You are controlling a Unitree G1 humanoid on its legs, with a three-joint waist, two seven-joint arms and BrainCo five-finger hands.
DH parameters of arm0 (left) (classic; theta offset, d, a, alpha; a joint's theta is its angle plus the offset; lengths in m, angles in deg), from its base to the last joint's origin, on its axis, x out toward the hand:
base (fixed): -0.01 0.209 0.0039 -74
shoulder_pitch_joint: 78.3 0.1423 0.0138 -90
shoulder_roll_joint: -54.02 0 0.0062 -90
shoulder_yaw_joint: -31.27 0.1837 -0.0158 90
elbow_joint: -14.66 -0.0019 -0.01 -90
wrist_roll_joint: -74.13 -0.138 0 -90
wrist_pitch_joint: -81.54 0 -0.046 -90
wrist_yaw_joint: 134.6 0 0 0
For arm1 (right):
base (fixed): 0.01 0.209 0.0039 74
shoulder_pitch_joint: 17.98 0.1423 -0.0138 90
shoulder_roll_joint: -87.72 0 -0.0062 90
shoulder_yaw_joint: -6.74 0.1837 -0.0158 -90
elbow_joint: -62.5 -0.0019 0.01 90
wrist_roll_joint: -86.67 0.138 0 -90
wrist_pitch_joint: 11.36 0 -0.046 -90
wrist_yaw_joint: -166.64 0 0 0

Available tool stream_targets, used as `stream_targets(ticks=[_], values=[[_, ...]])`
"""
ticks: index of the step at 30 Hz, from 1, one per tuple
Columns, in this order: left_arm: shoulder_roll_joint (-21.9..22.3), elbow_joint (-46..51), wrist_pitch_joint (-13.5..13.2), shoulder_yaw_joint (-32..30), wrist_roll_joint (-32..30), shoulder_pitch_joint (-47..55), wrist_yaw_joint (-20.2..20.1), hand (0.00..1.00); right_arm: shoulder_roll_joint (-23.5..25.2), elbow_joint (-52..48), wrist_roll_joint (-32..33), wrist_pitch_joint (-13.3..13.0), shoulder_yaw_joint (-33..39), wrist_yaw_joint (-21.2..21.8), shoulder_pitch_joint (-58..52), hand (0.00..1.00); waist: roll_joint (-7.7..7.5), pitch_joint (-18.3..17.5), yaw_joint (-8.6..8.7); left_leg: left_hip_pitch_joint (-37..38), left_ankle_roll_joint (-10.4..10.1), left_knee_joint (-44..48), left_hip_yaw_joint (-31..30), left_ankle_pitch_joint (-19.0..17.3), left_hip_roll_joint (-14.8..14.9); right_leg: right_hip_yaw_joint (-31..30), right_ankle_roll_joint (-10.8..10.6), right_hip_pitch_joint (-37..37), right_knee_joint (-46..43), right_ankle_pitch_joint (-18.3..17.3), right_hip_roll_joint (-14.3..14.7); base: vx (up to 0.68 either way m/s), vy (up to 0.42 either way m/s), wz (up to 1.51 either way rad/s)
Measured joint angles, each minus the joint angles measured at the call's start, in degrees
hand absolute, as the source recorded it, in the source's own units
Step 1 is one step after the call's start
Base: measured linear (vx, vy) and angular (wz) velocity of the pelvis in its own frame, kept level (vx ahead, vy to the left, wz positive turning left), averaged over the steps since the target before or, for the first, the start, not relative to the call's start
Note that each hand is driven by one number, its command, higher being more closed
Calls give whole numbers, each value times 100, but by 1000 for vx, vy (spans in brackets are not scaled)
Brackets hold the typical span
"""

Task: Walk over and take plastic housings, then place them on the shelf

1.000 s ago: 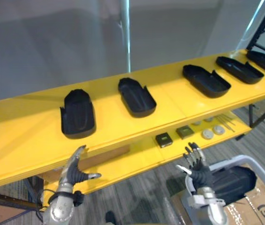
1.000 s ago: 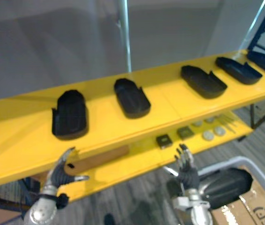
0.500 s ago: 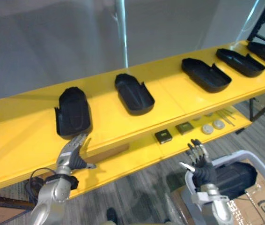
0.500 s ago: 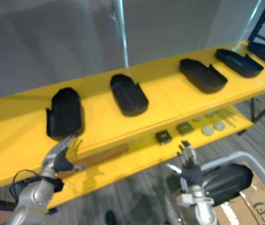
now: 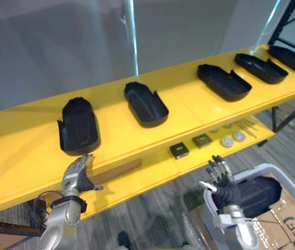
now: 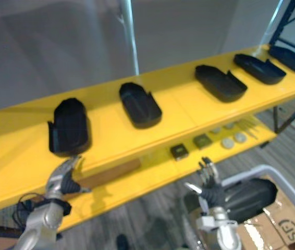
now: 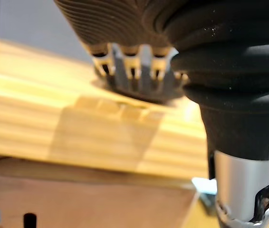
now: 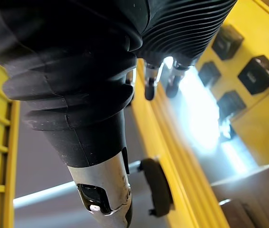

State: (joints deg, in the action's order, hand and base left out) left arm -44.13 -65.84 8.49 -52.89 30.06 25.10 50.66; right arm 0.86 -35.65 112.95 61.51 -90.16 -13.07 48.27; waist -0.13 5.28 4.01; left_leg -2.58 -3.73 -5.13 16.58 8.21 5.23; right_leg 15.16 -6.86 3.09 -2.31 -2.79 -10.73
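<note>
Plastic housings [image 5: 78,126] sit on shelf [image 5: 22,151]; left robot hand [image 5: 78,173], right robot hand [image 5: 221,183] splayed, empty

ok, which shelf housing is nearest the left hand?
The leftmost housing, just beyond the left hand; the rest sit farther right along the shelf.

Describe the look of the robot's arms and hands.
The left arm and right arm are silver-grey, rounded shells. The left robot hand and right robot hand have slim silver fingers with dark tips; a black ribbed cover wraps each hand's palm and thumb base.
</note>
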Motion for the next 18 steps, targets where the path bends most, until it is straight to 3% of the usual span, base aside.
stream_targets(ticks=[11,18], values=[[0,-565,322,33,51,-339,353,0,3,132,-5,0,-106,-11,35,0,-55,-35,8,50,0,-1,127,1,16,-139,-1,-53,-34,8,1,2,5,-5],[0,-878,474,23,203,-460,796,0,7,243,-8,0,-107,-10,35,0,-138,-90,26,53,10,-2,160,9,22,-187,-1,-97,-78,14,0,4,6,-2]])
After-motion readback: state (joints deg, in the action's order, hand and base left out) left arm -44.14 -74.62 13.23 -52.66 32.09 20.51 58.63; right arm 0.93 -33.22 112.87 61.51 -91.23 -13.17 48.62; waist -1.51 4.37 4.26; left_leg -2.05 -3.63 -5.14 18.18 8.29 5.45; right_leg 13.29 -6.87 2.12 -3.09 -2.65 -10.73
